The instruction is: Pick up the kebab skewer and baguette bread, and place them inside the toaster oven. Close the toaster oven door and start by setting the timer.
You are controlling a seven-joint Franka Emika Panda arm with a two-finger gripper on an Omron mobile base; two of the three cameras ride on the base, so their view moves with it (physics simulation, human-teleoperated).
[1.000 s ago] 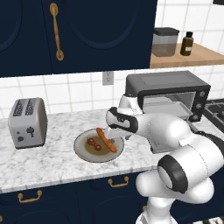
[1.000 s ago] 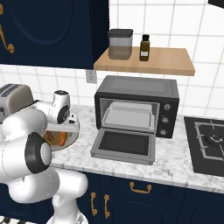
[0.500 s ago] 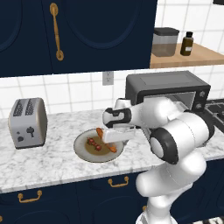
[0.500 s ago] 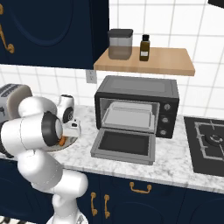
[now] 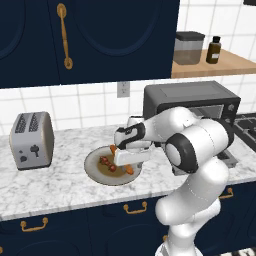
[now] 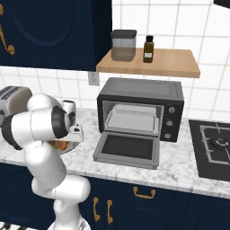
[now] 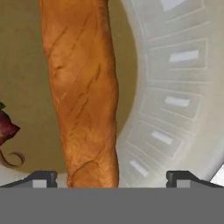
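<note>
Down on the marble tabletop [image 5: 60, 185], in the left base view, the pincer [image 5: 129, 159] hangs low over the plate [image 5: 95, 171], its white hand covering much of the baguette bread [image 5: 114, 149], whose orange end pokes out at the plate's far rim. The kebab skewer [image 5: 106, 163] lies on the plate beside the hand, toward the silver toaster [image 5: 31, 139]. The toaster oven [image 5: 190, 102] stands past the plate on the opposite side from the toaster.

From the right base view, the toaster oven [image 6: 141, 108] sits with the toaster oven door [image 6: 128, 149] dropped flat onto the tabletop, a tray visible inside. The arm bends over the plate, well apart from the oven; a sliver of orange baguette [image 6: 64, 144] shows under the hand.

Close up in the hand view, the baguette bread [image 7: 83, 92] runs lengthwise between the two fingertips [image 7: 41, 179], which stand apart on either side of it, released and not pinching. A dark red skewer chunk [image 7: 6, 129] peeks in beside the loaf, opposite the plate's ribbed rim [image 7: 175, 105].
</note>
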